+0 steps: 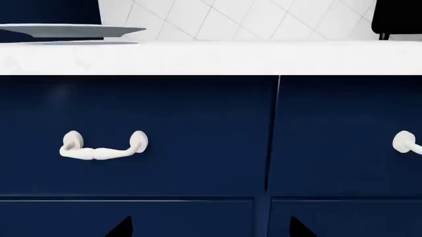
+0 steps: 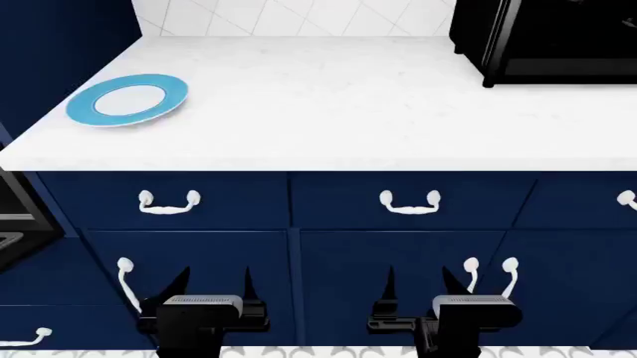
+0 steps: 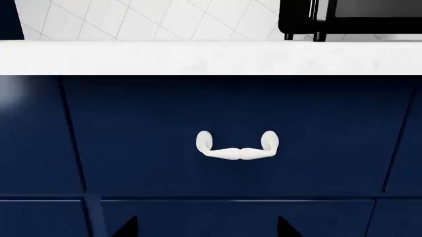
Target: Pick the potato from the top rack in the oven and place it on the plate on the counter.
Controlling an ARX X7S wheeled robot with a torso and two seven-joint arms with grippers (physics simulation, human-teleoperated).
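Overhead, plate on white counter, tiled wall behind.

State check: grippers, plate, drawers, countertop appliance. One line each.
left gripper: open, empty, low in front of the cabinets
right gripper: open, empty, low in front of the cabinets
plate: empty, flat on the counter
drawers: shut
black countertop appliance: door appears shut
potato: not in view
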